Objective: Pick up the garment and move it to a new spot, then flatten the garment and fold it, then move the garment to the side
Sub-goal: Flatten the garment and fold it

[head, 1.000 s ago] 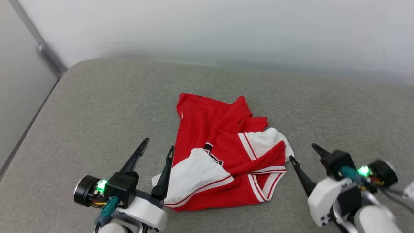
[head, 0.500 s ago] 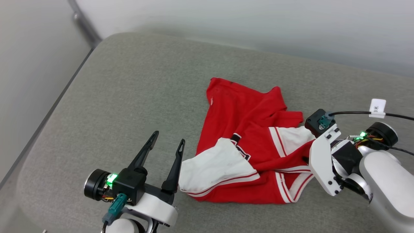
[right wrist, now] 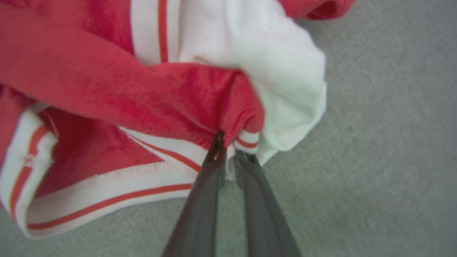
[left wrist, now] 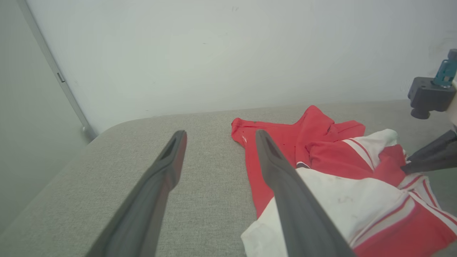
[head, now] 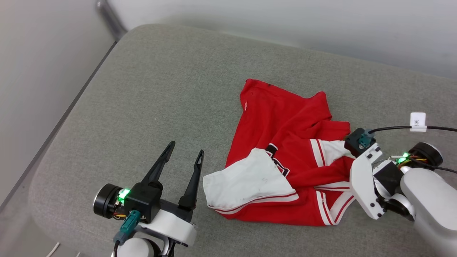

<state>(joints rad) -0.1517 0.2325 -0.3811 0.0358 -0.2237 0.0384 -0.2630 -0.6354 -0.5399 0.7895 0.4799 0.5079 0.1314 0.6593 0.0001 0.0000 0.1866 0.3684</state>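
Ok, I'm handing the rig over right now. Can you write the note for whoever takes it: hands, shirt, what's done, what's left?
Left hand: open, holding nothing, just left of the red short-sleeved T-shirt with white sleeves.
Right hand: shut on a bunched bit of red fabric and striped trim at the shirt's right edge.
Shirt: lying crumpled on the grey fabric cushion, roughly mid-cushion.
Done: right-hand grasp made.
Left: lift it and move it to a new spot, flatten it, fold it, then move it to the side.
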